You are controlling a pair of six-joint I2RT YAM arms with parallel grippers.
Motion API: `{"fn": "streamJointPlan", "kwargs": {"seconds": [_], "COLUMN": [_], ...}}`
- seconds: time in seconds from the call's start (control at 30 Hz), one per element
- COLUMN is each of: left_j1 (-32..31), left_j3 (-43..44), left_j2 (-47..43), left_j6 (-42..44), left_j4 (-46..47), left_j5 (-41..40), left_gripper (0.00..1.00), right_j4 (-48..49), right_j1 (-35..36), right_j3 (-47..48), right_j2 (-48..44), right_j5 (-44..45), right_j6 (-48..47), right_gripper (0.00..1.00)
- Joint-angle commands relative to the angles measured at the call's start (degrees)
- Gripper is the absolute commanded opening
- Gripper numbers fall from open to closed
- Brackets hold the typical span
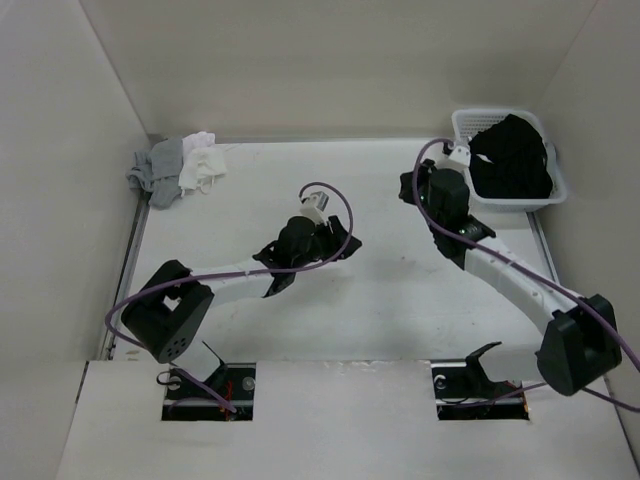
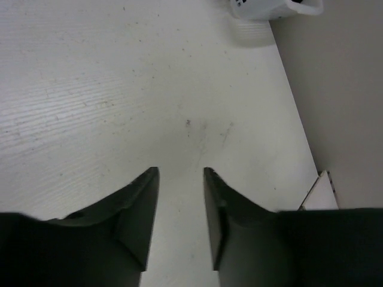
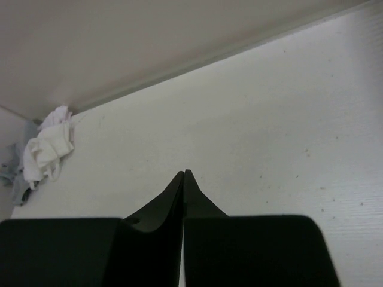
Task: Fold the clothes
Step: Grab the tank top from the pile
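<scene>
I judge folding not started: the black top (image 1: 512,158) lies bunched in the basket (image 1: 515,204), upper right of the top view. Left end effector (image 2: 181,170) is spread and empty above the counter (image 1: 400,290). Right end effector (image 3: 184,172) is pressed together, pinching nothing.

The black top (image 1: 512,160) is bunched inside the basket (image 1: 462,125), so its outline cannot be made out, and its lower part is hidden by the basket wall; in the left wrist view the basket is cut off by the upper edge; in the right wrist view the grey garment (image 3: 7,170) is cropped by the left edge.
</scene>
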Motion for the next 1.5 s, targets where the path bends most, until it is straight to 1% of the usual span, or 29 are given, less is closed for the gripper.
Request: {"fn": "streamJointPlan", "kwargs": {"seconds": [0.0,0.07,0.1,0.13,0.2,0.23,0.27,0.37,0.4,0.47,0.5,0.53,0.6,0.67,0.73,0.8,0.87,0.9,0.93,0.97,1.0,1.03,1.1,1.17,1.27,1.3,1.43,1.47], "left_j1": [-3.39,-3.92,-4.71,-5.15,-6.03,-6.12,-6.04,-5.33,-5.16,-4.98,-4.89,-4.72,-4.28,-4.10,-3.93,-3.66,-3.49,-3.40,-3.40,-3.31,-3.31,-3.31,-3.31,-3.05,-2.70,-2.26,-1.12,-0.85], "left_j3": [0.98,0.80,0.71,1.06,1.77,1.94,1.77,0.72,0.71,0.71,0.80,0.97,1.24,1.24,0.89,0.80,0.89,0.98,0.98,0.89,0.80,0.71,0.71,0.71,0.71,0.71,0.63,0.54], "left_j2": [-2.76,-3.65,-5.13,-6.02,-8.04,-8.57,-9.01,-9.37,-8.93,-7.70,-7.17,-5.95,-4.28,-3.31,-2.08,-0.76,0.04,0.30,0.48,0.57,0.74,0.83,1.27,1.79,2.59,2.94,3.29,3.38], "left_j6": [4.03,5.26,7.01,8.07,10.18,10.71,11.15,11.69,11.86,11.42,11.34,11.16,10.72,10.63,10.63,10.54,10.37,10.19,10.19,10.19,9.84,9.84,9.84,9.84,9.75,9.49,8.88,8.70], "left_j4": [1.53,1.35,0.22,-1.53,-4.79,-5.50,-5.76,-4.72,-4.45,-4.10,-3.84,-3.57,-3.31,-2.61,-1.29,-0.41,-0.14,0.12,0.38,0.56,1.00,1.26,1.79,2.05,2.32,2.41,2.76,2.85], "left_j5": [-3.62,-5.66,-8.20,-9.79,-11.91,-12.52,-12.79,-13.76,-13.59,-13.32,-13.23,-12.89,-12.36,-12.18,-12.18,-11.74,-11.56,-11.48,-11.21,-11.04,-10.60,-10.34,-9.72,-9.45,-9.45,-9.19,-8.49,-8.40], "left_gripper": [0.18,0.13,0.11,0.10,0.10,0.10,0.10,0.11,0.11,0.15,0.16,0.19,0.26,0.30,0.35,0.41,0.44,0.46,0.47,0.47,0.47,0.47,0.48,0.48,0.48,0.48,0.48,0.48], "right_j4": [-4.88,-5.41,-5.94,-6.20,-6.82,-6.99,-8.21,-11.38,-12.70,-13.15,-13.15,-12.97,-12.88,-12.36,-12.01,-12.27,-12.27,-11.92,-11.92,-11.83,-11.74,-11.74,-11.48,-9.99,-10.07,-10.85,-13.32,-12.98], "right_j1": [-5.82,-8.92,-13.28,-15.76,-23.04,-24.65,-28.14,-33.08,-35.36,-37.66,-38.71,-40.03,-41.62,-42.50,-43.38,-43.64,-43.56,-43.38,-43.30,-43.29,-43.29,-43.29,-43.03,-42.68,-42.59,-42.59,-42.59,-42.59], "right_j3": [11.21,13.61,16.06,17.39,20.90,21.70,24.06,28.99,31.53,33.74,34.53,35.59,38.65,41.30,43.93,46.47,48.25,49.04,49.39,49.74,49.83,49.75,49.13,48.96,51.66,52.90,54.06,53.18], "right_j2": [4.67,6.45,8.72,10.13,14.95,16.28,19.69,26.38,30.15,33.95,35.36,37.02,40.36,43.01,45.82,48.36,49.87,50.57,50.75,51.01,50.93,50.75,49.79,49.35,50.83,52.06,54.35,54.35], "right_j5": [5.95,7.47,8.08,8.26,8.26,8.18,7.83,7.12,5.47,3.17,2.30,1.33,-1.12,-4.90,-7.72,-8.43,-9.22,-10.18,-10.45,-10.89,-10.81,-10.63,-9.41,-8.79,-8.52,-8.17,-7.03,-6.77], "right_j6": [-5.20,-5.30,-4.87,-4.60,-3.20,-2.76,-1.80,-0.73,-0.64,-0.64,-0.30,0.06,-0.03,-0.64,-0.21,0.67,1.20,1.38,1.38,1.38,1.55,1.55,1.29,0.59,0.32,0.32,0.67,0.67], "right_gripper": [0.12,0.16,0.18,0.18,0.13,0.12,0.09,0.09,0.13,0.23,0.28,0.36,0.46,0.50,0.51,0.51,0.49,0.46,0.45,0.41,0.31,0.30,0.31,0.35,0.45,0.46,0.46,0.42]}}
